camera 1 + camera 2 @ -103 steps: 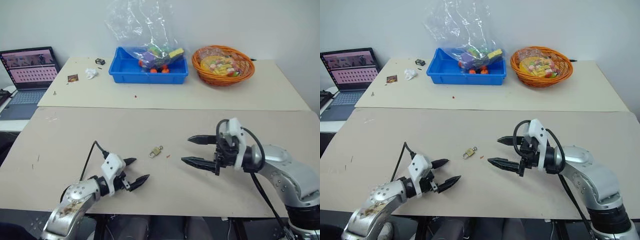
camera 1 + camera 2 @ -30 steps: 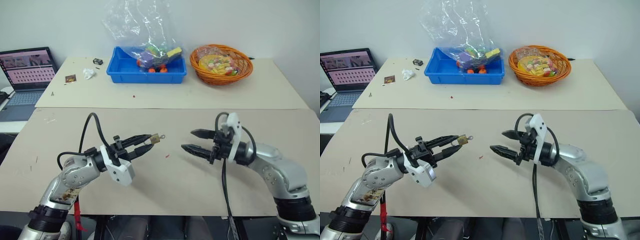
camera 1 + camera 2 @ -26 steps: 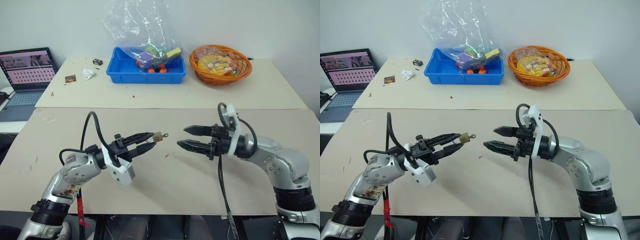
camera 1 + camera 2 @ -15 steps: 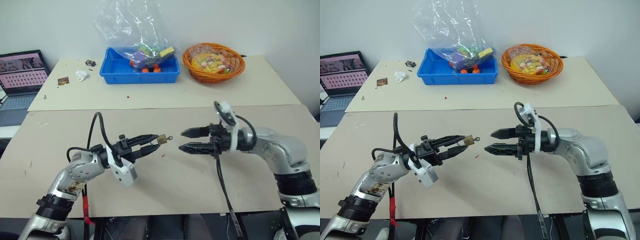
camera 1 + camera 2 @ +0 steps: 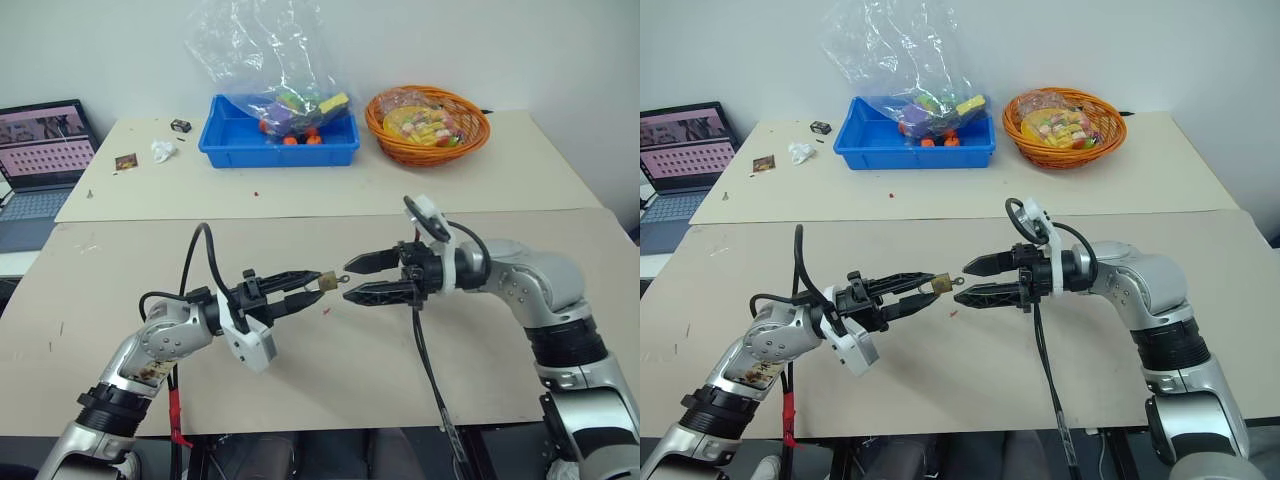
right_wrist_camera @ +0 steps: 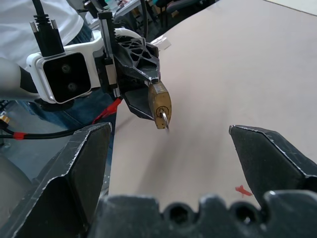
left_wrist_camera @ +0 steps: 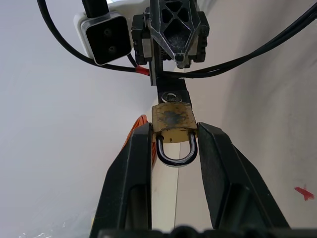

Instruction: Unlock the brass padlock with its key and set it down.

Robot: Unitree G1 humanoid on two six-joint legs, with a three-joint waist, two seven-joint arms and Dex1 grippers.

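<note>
Left eye view, left to right: the left pincer grips the brass padlock aloft over the counter, the key protruding from its body; the right pincer, jaws wide and empty, brackets the key. Lifting looks done; gripping the key, turning it and setting down remain.

Key head-on at brass padlock, shape too small to tell

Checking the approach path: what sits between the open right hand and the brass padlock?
Only the key, sticking out of the brass padlock toward the right hand; right wrist view shows it.
</note>
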